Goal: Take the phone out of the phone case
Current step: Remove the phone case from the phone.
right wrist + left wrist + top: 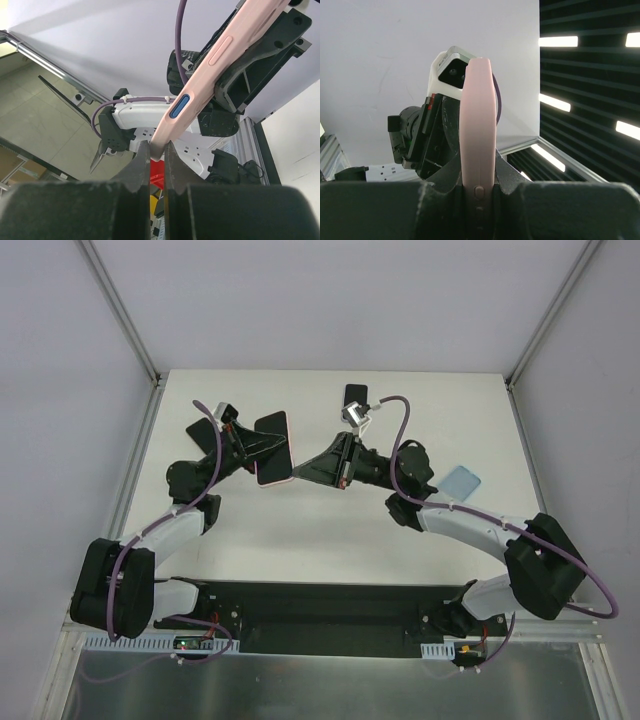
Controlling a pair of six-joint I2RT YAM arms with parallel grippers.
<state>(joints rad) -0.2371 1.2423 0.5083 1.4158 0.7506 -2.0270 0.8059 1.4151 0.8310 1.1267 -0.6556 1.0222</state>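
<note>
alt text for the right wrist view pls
The right gripper, shut, pinches the bottom corner of a slim pink phone case seen edge-on, with a blue oval side button on its edge. The case rises diagonally to the upper right, where the left gripper clamps it between black fingers.

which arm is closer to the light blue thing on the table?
Right. The right arm runs just beside the light blue thing; the left arm is well off to its left.
</note>
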